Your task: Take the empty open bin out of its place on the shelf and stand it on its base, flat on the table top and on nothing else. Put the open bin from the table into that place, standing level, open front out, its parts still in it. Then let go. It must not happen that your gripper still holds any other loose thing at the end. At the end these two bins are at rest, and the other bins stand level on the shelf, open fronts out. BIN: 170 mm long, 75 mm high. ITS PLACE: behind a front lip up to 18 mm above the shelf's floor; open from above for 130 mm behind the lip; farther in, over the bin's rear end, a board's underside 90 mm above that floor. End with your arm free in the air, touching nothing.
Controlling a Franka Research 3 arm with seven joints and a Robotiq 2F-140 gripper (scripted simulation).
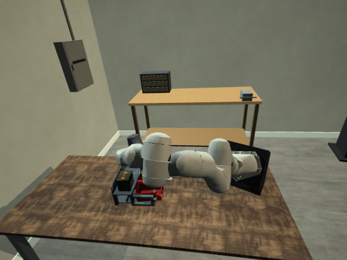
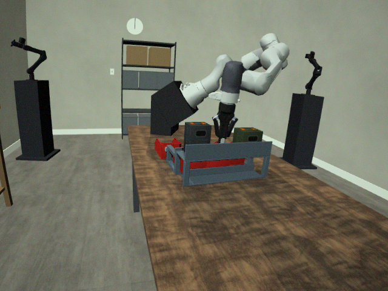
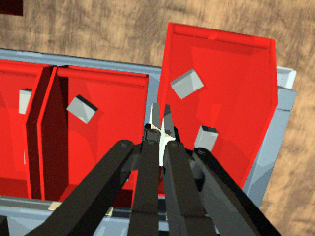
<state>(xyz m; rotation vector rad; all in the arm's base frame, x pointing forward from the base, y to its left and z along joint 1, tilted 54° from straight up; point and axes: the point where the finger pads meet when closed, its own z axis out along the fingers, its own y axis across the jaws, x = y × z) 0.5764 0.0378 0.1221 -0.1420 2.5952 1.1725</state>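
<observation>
A grey shelf (image 2: 219, 162) stands on the table with red open bins in it. In the wrist view my gripper (image 3: 158, 115) is shut on the left side wall of a red bin (image 3: 221, 98) that holds two grey parts. This bin is tilted and sits over the shelf's right end place, above the frame. Two other red bins (image 3: 103, 133) with grey parts stand in the places to its left. Another red bin (image 2: 165, 146) stands on the table just beside the shelf's end. In the exterior view the gripper (image 2: 223, 139) points straight down behind the shelf's top board.
A dark grey box (image 2: 197, 133) and a green box (image 2: 247, 134) stand on the shelf's top, either side of the gripper. The arm's black base (image 2: 169, 108) is at the table's far end. In the top view the arm hides most of the shelf (image 1: 131, 193).
</observation>
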